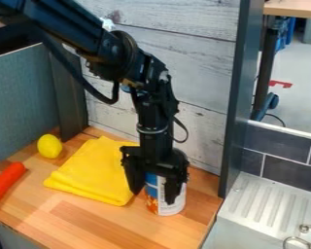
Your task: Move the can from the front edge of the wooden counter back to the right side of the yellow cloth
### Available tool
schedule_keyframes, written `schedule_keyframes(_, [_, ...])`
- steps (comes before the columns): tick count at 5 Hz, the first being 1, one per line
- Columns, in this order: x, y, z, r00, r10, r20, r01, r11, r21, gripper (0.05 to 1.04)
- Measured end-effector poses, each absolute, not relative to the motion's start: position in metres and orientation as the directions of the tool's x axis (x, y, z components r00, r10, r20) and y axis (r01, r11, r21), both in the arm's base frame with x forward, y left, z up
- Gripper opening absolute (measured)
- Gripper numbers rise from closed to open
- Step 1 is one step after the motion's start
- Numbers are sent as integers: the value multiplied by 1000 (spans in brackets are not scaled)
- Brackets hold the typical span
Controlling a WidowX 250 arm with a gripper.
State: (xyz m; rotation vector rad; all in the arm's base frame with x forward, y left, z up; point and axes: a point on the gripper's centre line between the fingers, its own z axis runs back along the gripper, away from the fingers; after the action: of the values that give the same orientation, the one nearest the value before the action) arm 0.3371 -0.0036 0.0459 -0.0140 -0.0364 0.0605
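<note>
I count one gripper (156, 187) on my side and one can (166, 197) at it. Across the wooden counter (87, 216) I make out one yellow cloth (96, 170), one yellow lemon-shaped piece (49, 146) and one long orange-red piece (5, 184), so with the can that gives me four loose things on that surface, two of them yellow. I see one ridged white rack (265, 199) and two metal loops (295, 238) at the lower right, and one blue-grey panel (25, 102) at the left.
</note>
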Motion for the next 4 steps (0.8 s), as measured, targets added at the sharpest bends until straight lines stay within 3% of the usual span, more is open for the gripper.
schedule_keyframes(4, [340,8,49,996,71,58,-70,997,-21,1002])
